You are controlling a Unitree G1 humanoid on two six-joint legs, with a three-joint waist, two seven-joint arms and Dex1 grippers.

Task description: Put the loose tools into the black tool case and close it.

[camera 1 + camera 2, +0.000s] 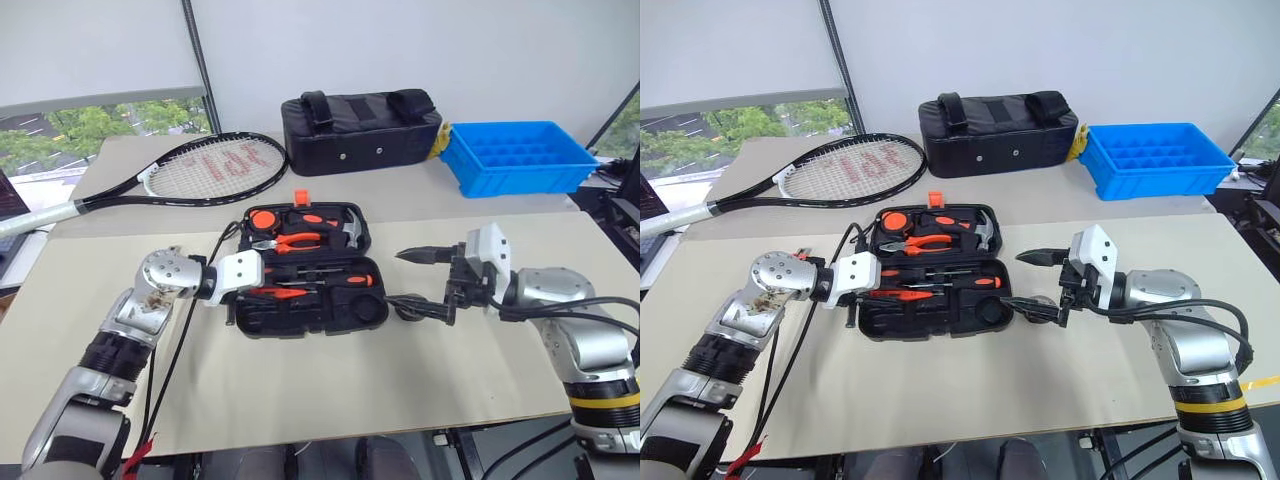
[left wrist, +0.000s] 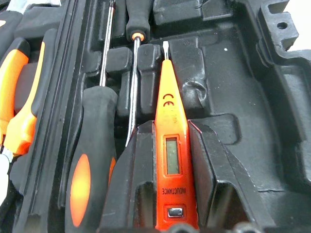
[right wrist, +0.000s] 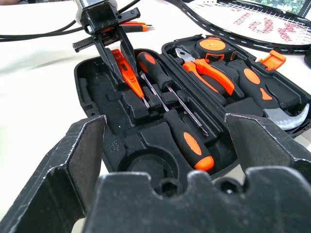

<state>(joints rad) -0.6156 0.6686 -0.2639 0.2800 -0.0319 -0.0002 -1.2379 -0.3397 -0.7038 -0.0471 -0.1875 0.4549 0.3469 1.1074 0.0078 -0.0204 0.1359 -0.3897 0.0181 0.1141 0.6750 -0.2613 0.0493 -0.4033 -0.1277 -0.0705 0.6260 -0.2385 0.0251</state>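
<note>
Tool case (image 1: 305, 270) lies open before racket (image 1: 200, 170), bag (image 1: 360, 132) and tray (image 1: 515, 157).

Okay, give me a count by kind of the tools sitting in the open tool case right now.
Screwdrivers: 2
Orange tester pen, in the left gripper: 1
Pliers: 1
Tape measure: 1
Hammer: 1
Total in the black tool case: 6

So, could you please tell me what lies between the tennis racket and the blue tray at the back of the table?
The black fabric bag sits between the tennis racket and the blue tray, as the left eye view shows.
</note>
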